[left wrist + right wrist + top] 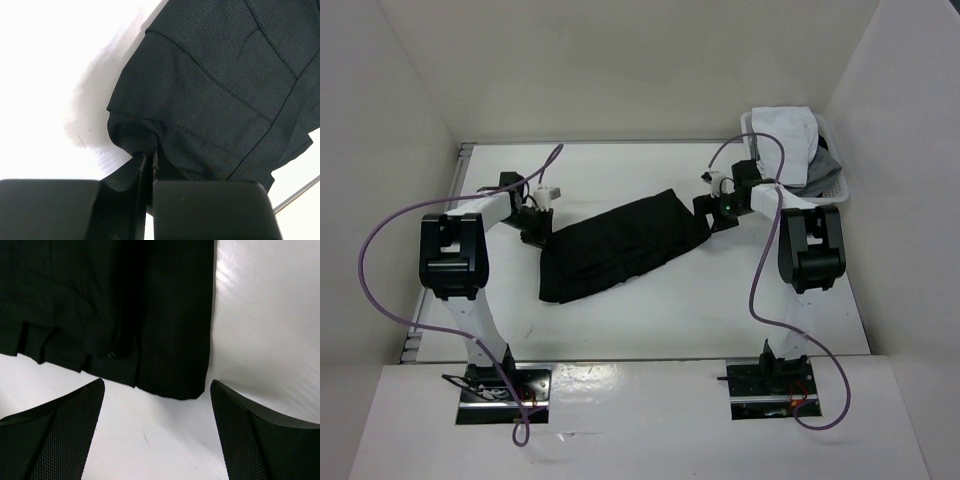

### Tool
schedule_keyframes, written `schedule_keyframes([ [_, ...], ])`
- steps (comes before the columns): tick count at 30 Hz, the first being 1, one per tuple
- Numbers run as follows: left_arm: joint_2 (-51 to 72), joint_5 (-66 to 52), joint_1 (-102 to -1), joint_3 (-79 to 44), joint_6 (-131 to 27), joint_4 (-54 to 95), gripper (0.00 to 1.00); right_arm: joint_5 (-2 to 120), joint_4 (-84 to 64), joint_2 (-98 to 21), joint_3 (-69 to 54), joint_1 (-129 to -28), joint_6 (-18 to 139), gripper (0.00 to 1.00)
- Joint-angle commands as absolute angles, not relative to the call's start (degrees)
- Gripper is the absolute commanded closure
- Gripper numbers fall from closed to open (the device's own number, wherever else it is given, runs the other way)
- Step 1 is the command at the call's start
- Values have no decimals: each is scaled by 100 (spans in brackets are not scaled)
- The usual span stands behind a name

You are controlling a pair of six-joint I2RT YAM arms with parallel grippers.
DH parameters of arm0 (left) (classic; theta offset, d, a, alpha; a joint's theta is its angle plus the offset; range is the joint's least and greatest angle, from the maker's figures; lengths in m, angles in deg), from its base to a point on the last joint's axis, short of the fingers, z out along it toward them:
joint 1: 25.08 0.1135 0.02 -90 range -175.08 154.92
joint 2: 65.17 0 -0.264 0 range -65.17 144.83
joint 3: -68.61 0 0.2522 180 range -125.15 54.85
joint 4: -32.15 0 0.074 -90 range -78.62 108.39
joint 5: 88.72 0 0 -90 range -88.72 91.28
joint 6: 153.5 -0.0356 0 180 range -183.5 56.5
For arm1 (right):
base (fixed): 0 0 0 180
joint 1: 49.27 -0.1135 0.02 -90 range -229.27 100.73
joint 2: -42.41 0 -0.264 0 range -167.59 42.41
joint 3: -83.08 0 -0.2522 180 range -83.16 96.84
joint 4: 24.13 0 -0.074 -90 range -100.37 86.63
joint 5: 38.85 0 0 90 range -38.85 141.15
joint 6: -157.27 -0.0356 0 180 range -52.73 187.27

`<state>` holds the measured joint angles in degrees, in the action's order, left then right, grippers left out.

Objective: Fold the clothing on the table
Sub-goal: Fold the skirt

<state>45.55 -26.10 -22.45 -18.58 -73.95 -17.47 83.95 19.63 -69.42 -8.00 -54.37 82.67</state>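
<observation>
One black skirt (620,245) lies slantwise in the middle of the table (620,330). Of the two grippers, the left gripper (149,159) is clenched on a skirt edge, and the right gripper (157,381) is spread wide just beside the opposite end. One basket (835,185) sits at the far right corner.

The black skirt (620,248) lies diagonally on the table (650,320) between the left tool (542,238) and right tool (703,213).
</observation>
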Motion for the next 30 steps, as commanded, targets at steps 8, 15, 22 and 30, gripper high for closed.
schedule_keyframes([
  [8,4750,-2623,-2350,-1792,-7308,-1466,95,8640,1644,-7263,-256,-5665,8248,11],
  [15,5023,-2834,-2350,-1845,-7255,-1352,95,8570,1644,-7211,-308,-5718,8248,11],
  [22,5190,-2896,-2350,-1845,-7202,-1290,96,8517,1644,-7211,-309,-5823,8248,12],
  [30,5190,-2957,-2350,-1845,-7149,-1290,96,8455,1749,-7272,-256,-5929,8248,40],
])
